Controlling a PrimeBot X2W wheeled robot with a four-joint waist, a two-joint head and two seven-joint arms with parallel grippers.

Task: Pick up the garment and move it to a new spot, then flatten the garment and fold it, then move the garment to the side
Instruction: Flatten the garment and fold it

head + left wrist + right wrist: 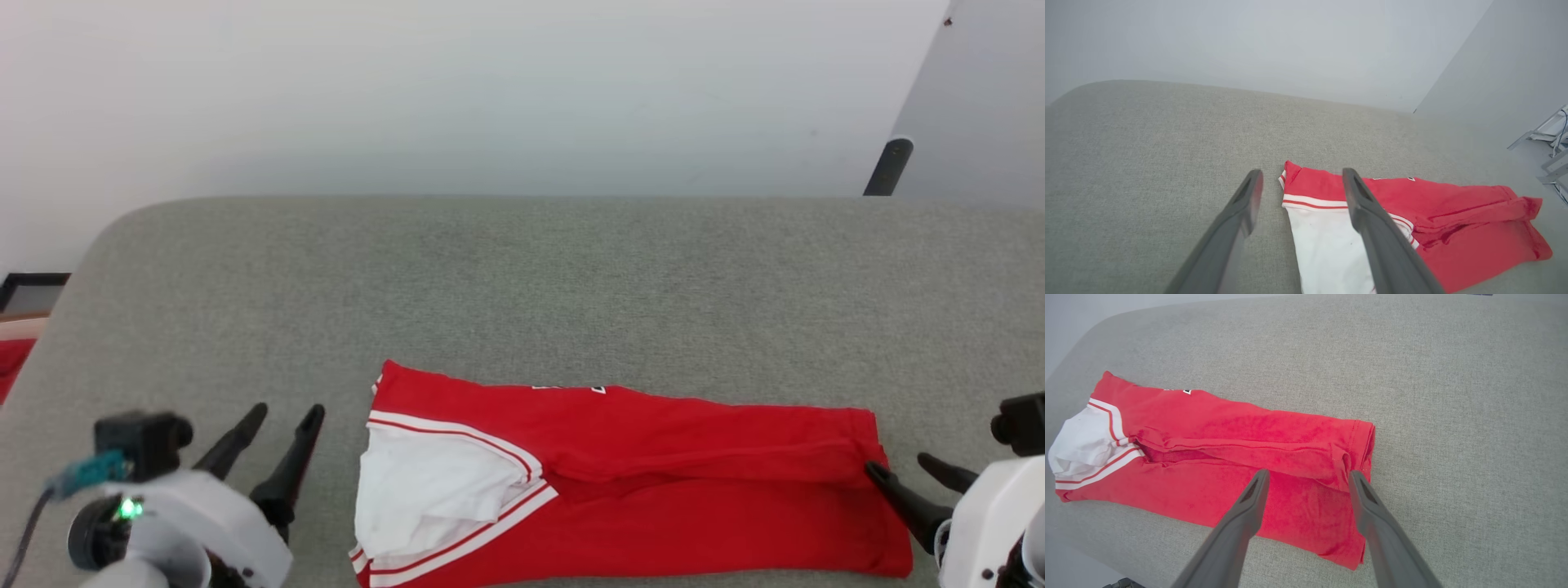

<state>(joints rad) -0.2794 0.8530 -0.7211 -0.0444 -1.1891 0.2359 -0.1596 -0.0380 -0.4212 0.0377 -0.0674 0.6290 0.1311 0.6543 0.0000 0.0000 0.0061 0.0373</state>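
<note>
You see the garment folded lengthwise on the surface. The left end effector is open beside its sleeve end; the right end effector is open at its hem end.

Head camera looking down, wrist cameras close, all sharing garment

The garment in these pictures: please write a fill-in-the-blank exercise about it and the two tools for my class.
1. The garment lies folded and is mostly ___ in colour.
2. The sleeve at its end nearer the left tool is ___.
3. The left tool and the right tool both stand ___, gripping nothing.
Missing words: red; white; open.
</note>
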